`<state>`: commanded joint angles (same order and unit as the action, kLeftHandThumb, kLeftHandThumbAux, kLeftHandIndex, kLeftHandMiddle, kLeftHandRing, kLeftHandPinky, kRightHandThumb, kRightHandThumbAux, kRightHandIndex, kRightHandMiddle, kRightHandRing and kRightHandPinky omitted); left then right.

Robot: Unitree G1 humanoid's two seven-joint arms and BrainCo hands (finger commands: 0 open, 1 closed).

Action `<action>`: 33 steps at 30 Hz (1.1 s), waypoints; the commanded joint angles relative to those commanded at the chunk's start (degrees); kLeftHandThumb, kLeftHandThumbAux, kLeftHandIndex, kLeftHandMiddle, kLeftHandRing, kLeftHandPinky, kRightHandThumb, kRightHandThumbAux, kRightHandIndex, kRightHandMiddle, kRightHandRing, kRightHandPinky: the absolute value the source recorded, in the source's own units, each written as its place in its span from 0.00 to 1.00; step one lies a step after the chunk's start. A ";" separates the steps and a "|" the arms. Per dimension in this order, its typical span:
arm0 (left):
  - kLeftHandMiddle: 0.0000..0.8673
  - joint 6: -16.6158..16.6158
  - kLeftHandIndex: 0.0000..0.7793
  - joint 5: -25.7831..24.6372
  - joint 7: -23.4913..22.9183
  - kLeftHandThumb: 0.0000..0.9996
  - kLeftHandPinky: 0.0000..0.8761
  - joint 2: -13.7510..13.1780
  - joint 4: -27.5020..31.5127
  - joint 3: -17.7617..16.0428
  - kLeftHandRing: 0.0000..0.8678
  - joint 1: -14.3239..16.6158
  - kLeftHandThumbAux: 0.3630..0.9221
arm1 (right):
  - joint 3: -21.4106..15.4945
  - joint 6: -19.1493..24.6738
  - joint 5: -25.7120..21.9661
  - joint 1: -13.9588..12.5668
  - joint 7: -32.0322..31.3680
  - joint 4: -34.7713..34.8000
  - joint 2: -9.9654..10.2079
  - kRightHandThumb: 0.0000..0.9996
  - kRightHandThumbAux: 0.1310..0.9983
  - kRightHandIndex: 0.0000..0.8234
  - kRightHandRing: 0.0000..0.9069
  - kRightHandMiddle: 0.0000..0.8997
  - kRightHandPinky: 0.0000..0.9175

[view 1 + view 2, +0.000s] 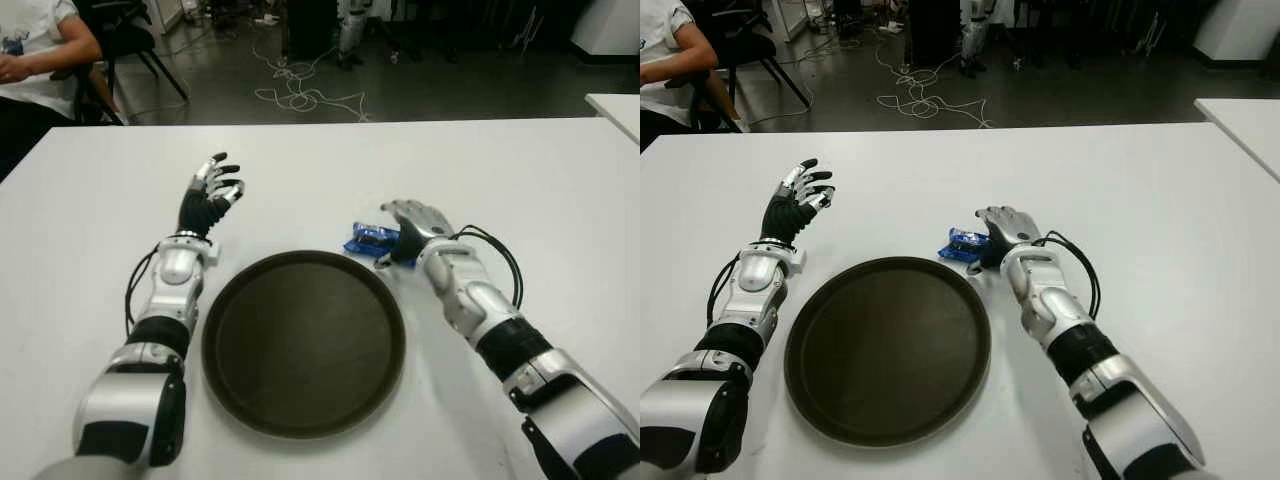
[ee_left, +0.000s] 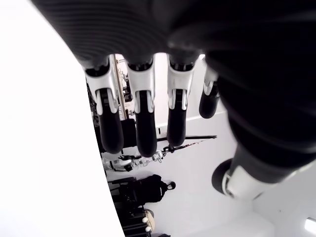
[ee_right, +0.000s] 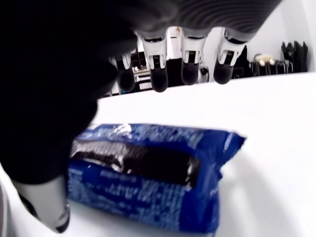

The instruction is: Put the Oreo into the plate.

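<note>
The Oreo [image 1: 365, 240] is a blue packet lying on the white table [image 1: 520, 190], just beyond the far right rim of the round dark plate [image 1: 300, 340]. My right hand [image 1: 404, 226] is at the packet's right side. In the right wrist view its fingers [image 3: 190, 69] reach out above the Oreo [image 3: 148, 173] and the thumb stands at the packet's near end, not closed on it. The plate holds nothing. My left hand [image 1: 212, 195] shows left of the plate, fingers [image 2: 143, 128] spread and holding nothing.
A person [image 1: 40, 50] sits beyond the table's far left corner, next to a black chair [image 1: 130, 40]. Cables [image 1: 300, 90] lie on the floor behind the table. Another white table's corner [image 1: 618, 108] shows at the far right.
</note>
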<state>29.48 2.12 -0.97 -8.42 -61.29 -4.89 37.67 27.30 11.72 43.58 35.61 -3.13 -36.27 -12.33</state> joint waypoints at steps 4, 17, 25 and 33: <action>0.28 0.17 0.16 0.04 0.08 0.41 0.35 -0.02 0.02 0.04 0.30 -0.01 0.59 | 0.20 -0.25 -0.70 0.48 -0.94 -0.58 -0.12 0.00 0.69 0.00 0.00 0.00 0.05; 0.27 -0.18 0.16 -0.48 -0.56 0.42 0.35 0.16 0.18 0.00 0.30 0.08 0.59 | -0.04 -2.19 -2.90 2.15 -1.31 -4.99 0.08 0.00 0.70 0.03 0.02 0.00 0.07; 0.27 -0.74 0.15 0.18 0.81 0.40 0.33 0.08 -0.03 0.25 0.29 0.17 0.58 | 0.41 -4.17 -3.49 3.01 -1.96 -7.05 0.15 0.00 0.72 0.05 0.03 0.02 0.08; 0.27 -0.91 0.15 -0.17 0.24 0.42 0.34 0.05 -0.10 0.26 0.30 0.16 0.55 | 0.79 -5.45 -3.85 3.00 -3.02 -6.84 0.07 0.00 0.72 0.06 0.04 0.03 0.08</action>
<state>28.58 1.95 -0.73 -8.36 -61.40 -4.63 37.82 28.09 6.27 39.73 38.61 -6.15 -43.11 -12.26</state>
